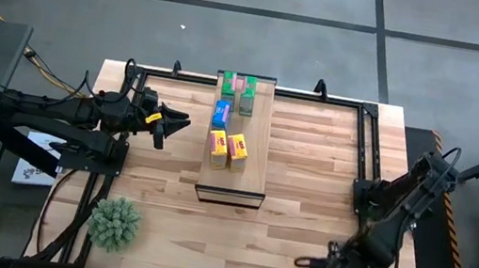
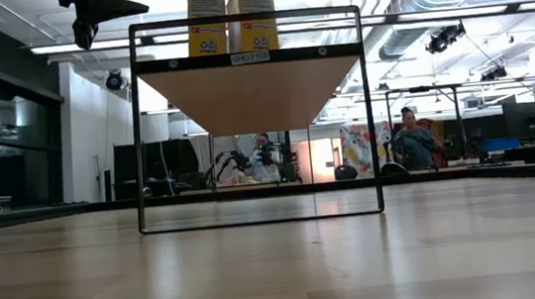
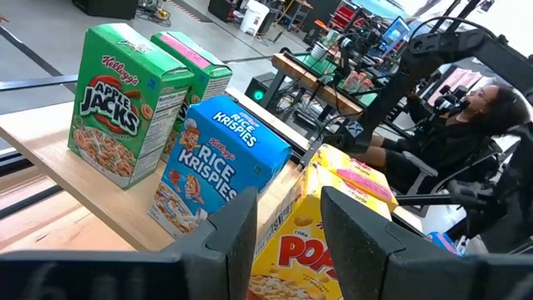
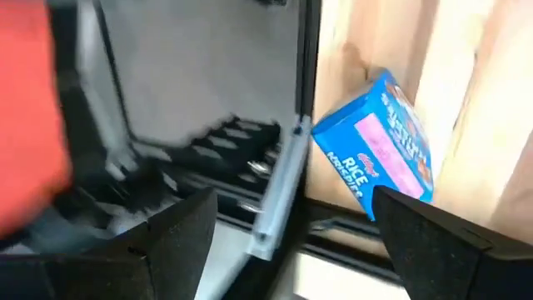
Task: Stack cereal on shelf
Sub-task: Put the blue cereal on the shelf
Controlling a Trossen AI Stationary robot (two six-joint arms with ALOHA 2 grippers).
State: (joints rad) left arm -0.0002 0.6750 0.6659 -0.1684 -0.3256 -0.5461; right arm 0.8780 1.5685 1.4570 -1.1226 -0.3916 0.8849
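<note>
Pale wood shelf (image 1: pixel 233 176) sits mid-tabletop (image 1: pixel 306 201) with five cereal boxes on it: two green ones (image 1: pixel 247 95) at the far end, a blue one (image 1: pixel 222 113) next, then two yellow ones (image 1: pixel 228 148). Sixth box, a blue Rice Krispies (image 4: pixel 375 146), lies tilted near the tabletop's edge, right in front of the right tool (image 4: pixel 291 229), which is spread wide with nothing in it. Left tool (image 1: pixel 165 125) hovers just left of the shelf, fingers (image 3: pixel 233 242) partly apart, holding nothing.

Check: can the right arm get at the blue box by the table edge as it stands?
Probably yes. The right gripper is open, and the blue box lies tilted on the table just ahead of its fingers, with nothing between them.
</note>
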